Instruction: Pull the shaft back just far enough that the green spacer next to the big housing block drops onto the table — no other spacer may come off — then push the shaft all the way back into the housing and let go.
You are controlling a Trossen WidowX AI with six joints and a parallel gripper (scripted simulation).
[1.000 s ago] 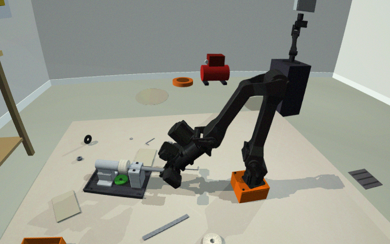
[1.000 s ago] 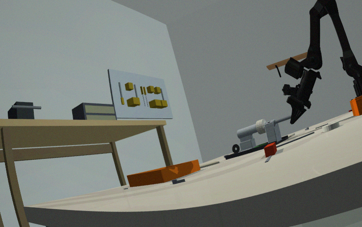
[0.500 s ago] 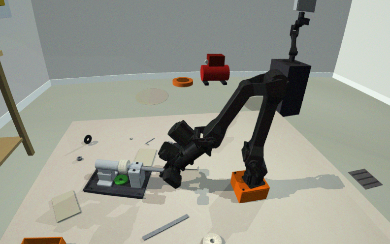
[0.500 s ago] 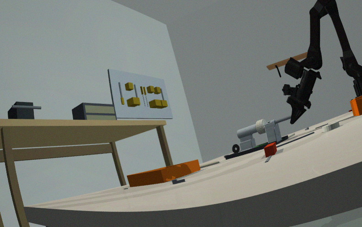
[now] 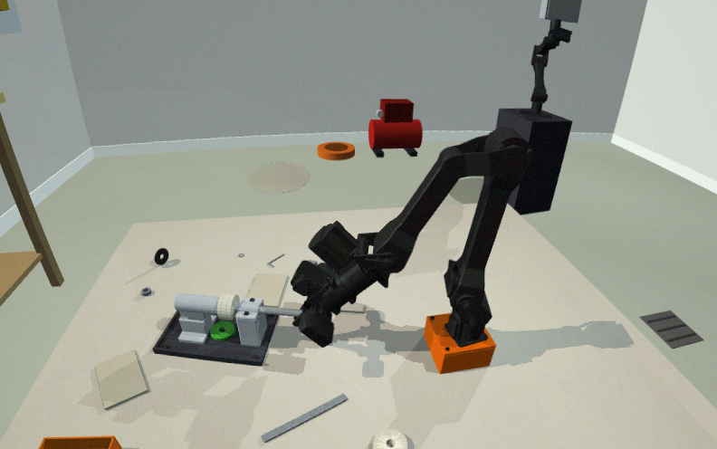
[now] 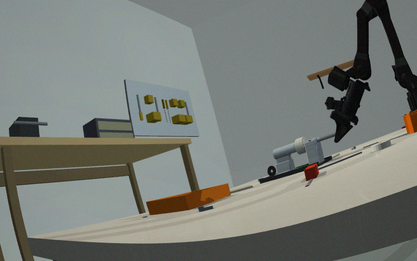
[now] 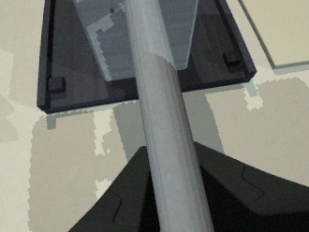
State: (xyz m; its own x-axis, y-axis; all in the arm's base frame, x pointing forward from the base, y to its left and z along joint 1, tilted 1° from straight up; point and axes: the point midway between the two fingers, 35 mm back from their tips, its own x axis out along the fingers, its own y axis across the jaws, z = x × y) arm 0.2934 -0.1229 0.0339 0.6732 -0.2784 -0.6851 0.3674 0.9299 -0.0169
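Observation:
The green spacer (image 5: pixel 215 331) (image 6: pixel 299 167) lies flat on the dark base plate (image 5: pixel 167 344) (image 6: pixel 274 178) (image 7: pixel 67 61), between the grey housing (image 5: pixel 195 302) (image 6: pixel 283 151) and the upright support block (image 5: pixel 250 327) (image 6: pixel 314 152) (image 7: pixel 182 28). Cream spacers (image 5: pixel 228 306) (image 6: pixel 299 145) sit together in line with the shaft, between housing and support, close to the housing's end. The grey shaft (image 5: pixel 280 310) (image 6: pixel 326 137) (image 7: pixel 161 108) sticks out of the support. My gripper (image 5: pixel 303 315) (image 6: pixel 337 135) (image 7: pixel 166 152) is shut on it, right of the support. The shaft's inner end is hidden.
Beige plates (image 5: pixel 121 379) (image 5: pixel 268 288) lie beside the base plate. A black ring (image 5: pixel 157 256) (image 6: pixel 268 170) stands behind it. A steel bar (image 5: pixel 304 417), a cream roll (image 5: pixel 377 441), a red block (image 6: pixel 310 172) and an orange tray (image 5: pixel 79 443) (image 6: pixel 172 204) are also on the table.

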